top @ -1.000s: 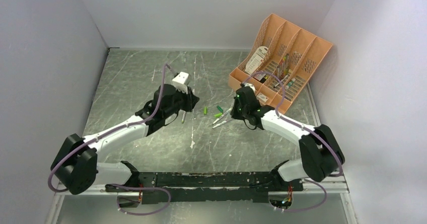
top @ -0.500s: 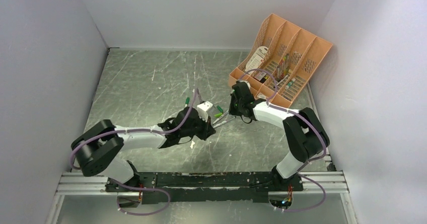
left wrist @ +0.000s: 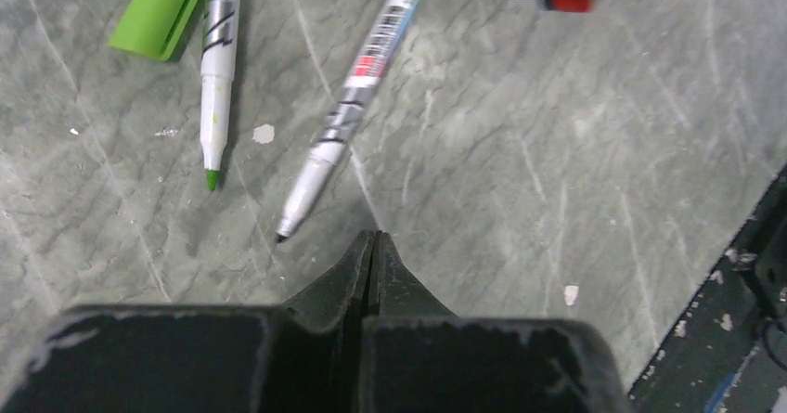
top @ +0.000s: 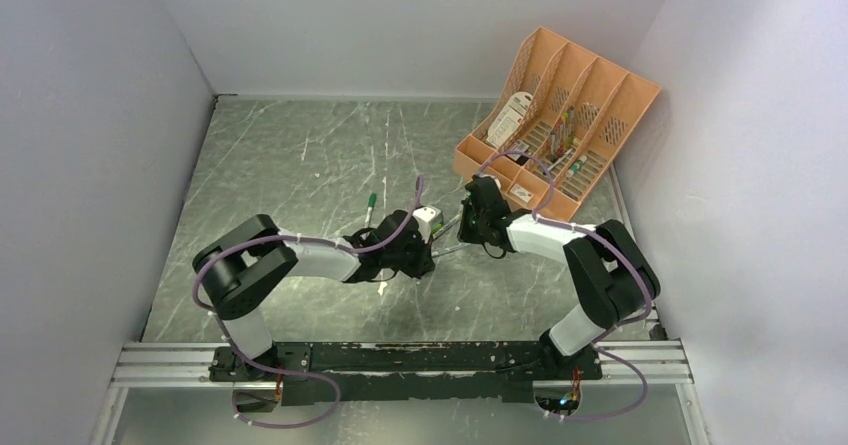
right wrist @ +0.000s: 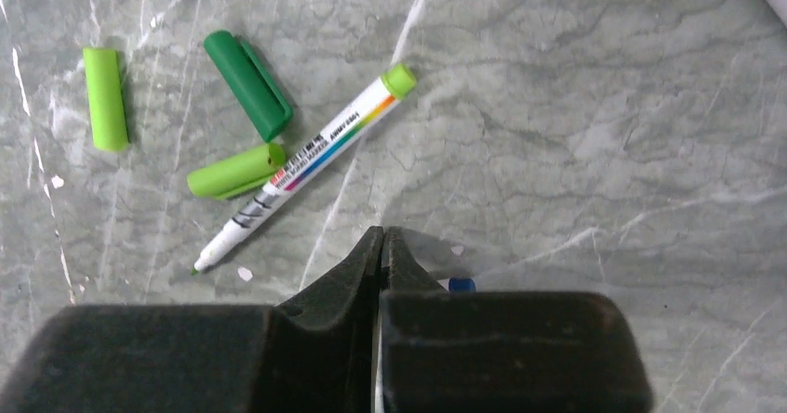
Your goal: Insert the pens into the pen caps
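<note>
Done: one pen, as far as I can judge; the far pen sits in a cap.
Dark-tip pen (left wrist: 345,121): bare on the table (left wrist: 575,153), upper centre of the left wrist view. Its tip points down the frame and stops just short of the left gripper.
Green-tip pen (right wrist: 311,158): also bare, lying slantwise in the centre-left of the right wrist view, its tip toward the lower left.
Bright cap (right wrist: 234,173): loose, lying against the green-tip pen's barrel.
Dark cap (right wrist: 248,83): loose, just above the bright cap; a darker green than the other two.
Lone cap (right wrist: 105,97): loose, at the left edge of that view, apart from the pens.
Far pen (top: 369,208): alone, up and left of both grippers in the top view. It has one green end, as long as a cap and too long for a tail plug. I take it as capped.
Left to do: the two bare pens, by my reading.
Left gripper (left wrist: 373,241): jaws pressed together with nothing between them, low over the table by the dark-tip pen's tip but not touching it.
Right gripper (right wrist: 382,237): jaws likewise closed and empty, below the green-tip pen in its own view and clear of it.
</note>
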